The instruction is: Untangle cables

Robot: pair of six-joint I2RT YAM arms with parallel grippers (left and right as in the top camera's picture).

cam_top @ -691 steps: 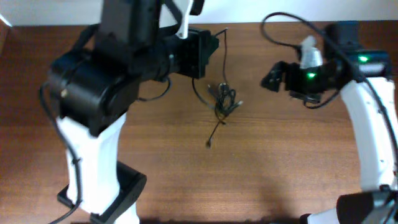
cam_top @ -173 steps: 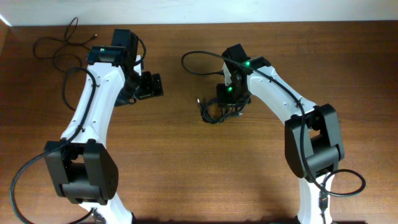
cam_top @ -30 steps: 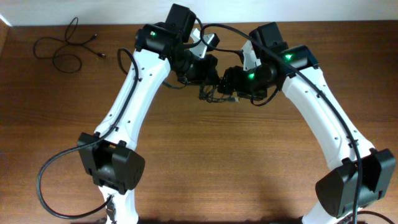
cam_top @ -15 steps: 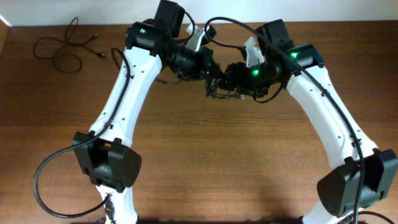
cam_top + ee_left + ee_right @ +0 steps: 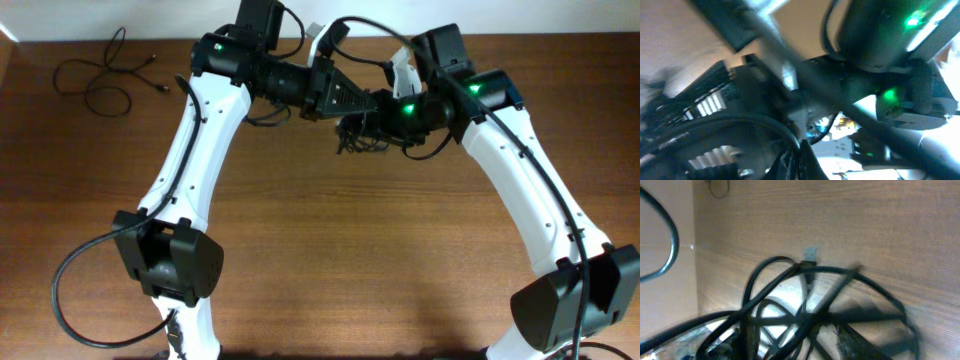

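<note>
The cables [image 5: 352, 138] are a small tangle of thin black cords hanging between the two grippers at the back middle of the table. My left gripper [image 5: 366, 101] reaches in from the left and is shut on a strand; in the left wrist view a black cord [image 5: 740, 120] curves into its closed tips [image 5: 801, 150]. My right gripper [image 5: 373, 122] faces it from the right. In the right wrist view the loops [image 5: 805, 300] fill the space between its parted fingers [image 5: 855, 342], and a small plug [image 5: 810, 254] sticks out above the wood.
Another loose black cord [image 5: 100, 78] lies at the far left back corner of the brown wooden table [image 5: 330, 260]. The arms' own thick black cables arch over the two wrists. Both arm bases stand at the front edge.
The left gripper has moved down and slightly right, and the right gripper has moved left, with the tangle between them. The right gripper's fingers have drawn closer together around the cords.
</note>
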